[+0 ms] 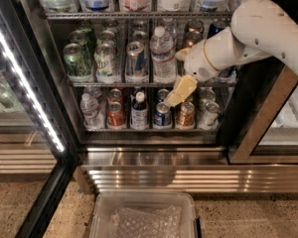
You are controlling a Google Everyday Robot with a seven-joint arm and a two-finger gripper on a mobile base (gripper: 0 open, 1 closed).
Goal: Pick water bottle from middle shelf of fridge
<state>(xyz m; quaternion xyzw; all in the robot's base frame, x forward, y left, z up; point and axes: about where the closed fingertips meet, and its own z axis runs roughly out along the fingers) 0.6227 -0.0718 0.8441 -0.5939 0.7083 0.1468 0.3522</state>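
The fingers (181,89) of the gripper (174,78) are spread wide apart and they hold nothing. One cream finger points down and to the left, in front of the lower rack, and the other one sits higher, just beside the right shoulder of the water bottle (163,53). I cannot tell if this upper finger touches the bottle. The water bottle stands upright on the middle shelf (114,84), right of the centre, with its white cap on. To its left on the same shelf stand a blue can (137,57), a silver can (105,58) and green cans (74,58). The white arm (258,29) comes in from the upper right and covers the right end of this shelf. On the rack below there are a small clear bottle (91,110), a red can (115,114), a dark bottle (139,110) with a blue-white label and a copper can (185,114). The fridge (154,175) has a ribbed steel base, and a white LED strip (25,83) shines along its left side. On the floor before it lies a clear plastic bin (104,202).
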